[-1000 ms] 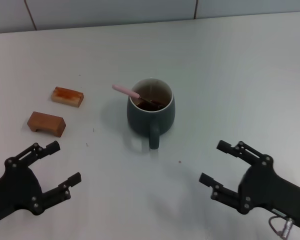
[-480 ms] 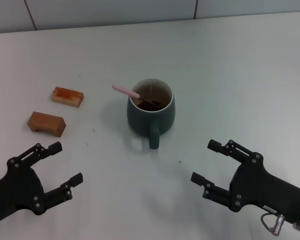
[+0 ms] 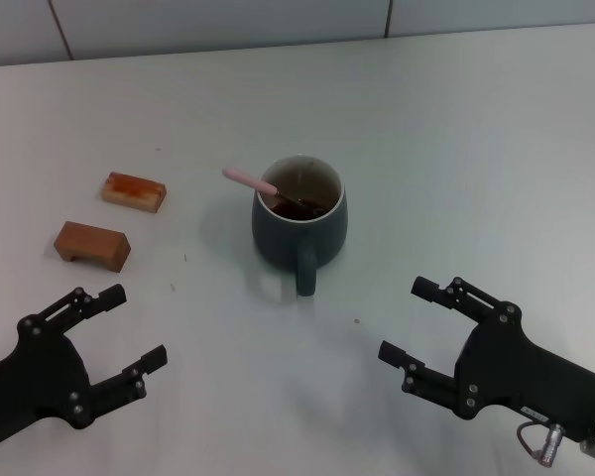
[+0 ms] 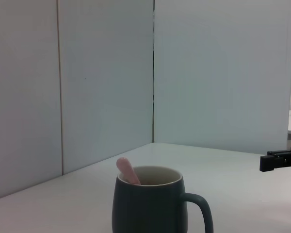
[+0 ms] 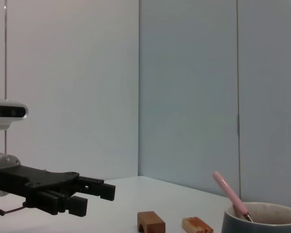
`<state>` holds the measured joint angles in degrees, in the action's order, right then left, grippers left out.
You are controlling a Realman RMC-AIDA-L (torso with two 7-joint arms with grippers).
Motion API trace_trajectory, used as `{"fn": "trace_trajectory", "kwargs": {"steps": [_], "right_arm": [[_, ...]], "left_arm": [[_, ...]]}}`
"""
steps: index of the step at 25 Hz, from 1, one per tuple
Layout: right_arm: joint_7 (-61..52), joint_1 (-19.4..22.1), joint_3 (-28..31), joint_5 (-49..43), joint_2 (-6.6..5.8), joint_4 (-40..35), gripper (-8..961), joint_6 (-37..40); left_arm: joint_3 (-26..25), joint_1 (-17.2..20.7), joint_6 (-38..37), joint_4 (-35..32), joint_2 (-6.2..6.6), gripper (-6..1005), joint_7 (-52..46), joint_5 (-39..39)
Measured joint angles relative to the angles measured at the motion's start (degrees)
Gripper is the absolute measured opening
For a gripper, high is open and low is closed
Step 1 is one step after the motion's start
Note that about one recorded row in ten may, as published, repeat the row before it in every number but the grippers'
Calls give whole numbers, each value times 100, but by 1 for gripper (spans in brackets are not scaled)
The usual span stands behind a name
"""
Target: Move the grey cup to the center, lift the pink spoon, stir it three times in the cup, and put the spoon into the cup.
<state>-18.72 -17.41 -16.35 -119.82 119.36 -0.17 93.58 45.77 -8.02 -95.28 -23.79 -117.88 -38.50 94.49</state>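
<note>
The grey cup (image 3: 298, 225) stands upright in the middle of the white table, handle toward me. The pink spoon (image 3: 250, 179) rests inside it, bowl down, its handle leaning out over the far left rim. The cup (image 4: 149, 206) and spoon (image 4: 128, 170) also show in the left wrist view, and both the cup (image 5: 262, 219) and spoon (image 5: 229, 193) in the right wrist view. My left gripper (image 3: 134, 326) is open and empty near the front left edge. My right gripper (image 3: 413, 319) is open and empty at the front right. Both are well short of the cup.
Two brown rectangular blocks (image 3: 134, 191) (image 3: 92, 245) lie on the table left of the cup. A tiled wall runs along the table's far edge (image 3: 278, 45).
My right gripper moved a little left and toward the cup one second ago, then stopped. My left gripper barely moved. Cup and spoon have not moved.
</note>
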Motion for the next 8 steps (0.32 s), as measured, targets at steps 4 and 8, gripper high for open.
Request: {"fn": "trace_trajectory", "kwargs": {"steps": [4, 8], "right_arm": [[0, 5, -4, 0, 0, 0, 762, 0], [0, 8, -10, 0, 0, 2, 762, 0]], "left_arm": [[2, -12, 9, 67, 6, 805, 0, 10], [-9, -17, 10, 79, 6, 805, 0, 53]]}}
